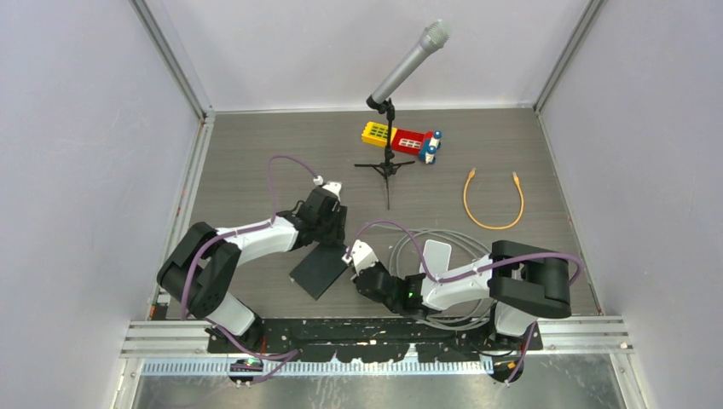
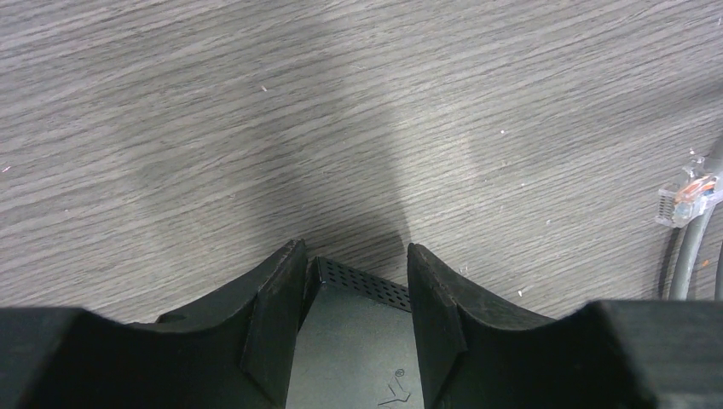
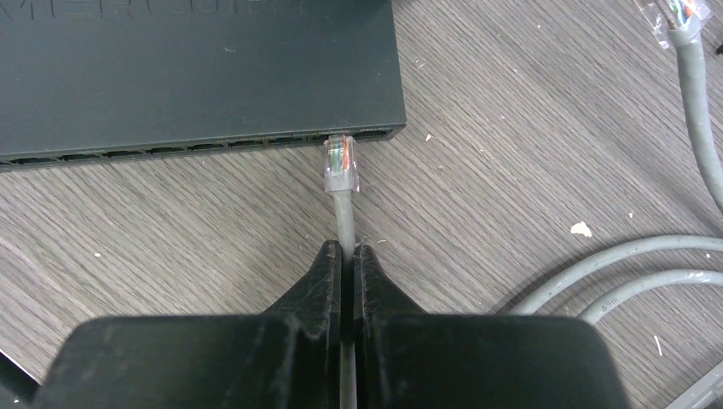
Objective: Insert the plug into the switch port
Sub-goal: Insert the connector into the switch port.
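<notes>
The left pincer (image 1: 328, 237) reaches over one end of the flat black network switch (image 1: 317, 273) on the grey wood-grain table (image 1: 511, 145); the right pincer (image 1: 351, 256) is near its other side.

From the left wrist, both fingers (image 2: 277, 315) stand part open at the switch's narrow end, apparently bracing it against a push.

From the right wrist, that pincer is pressed together on the grey cable (image 3: 344, 213) just behind the clear plug (image 3: 342, 162). The plug's tip sits at the mouth of the port next to the corner one, not yet seated.

A grey wood-grain worktop (image 1: 256, 145) sits enclosed by plain pale walls (image 1: 85, 128) on three sides, aluminium posts (image 1: 170, 55) rising at its far corners, under soft, even light.
</notes>
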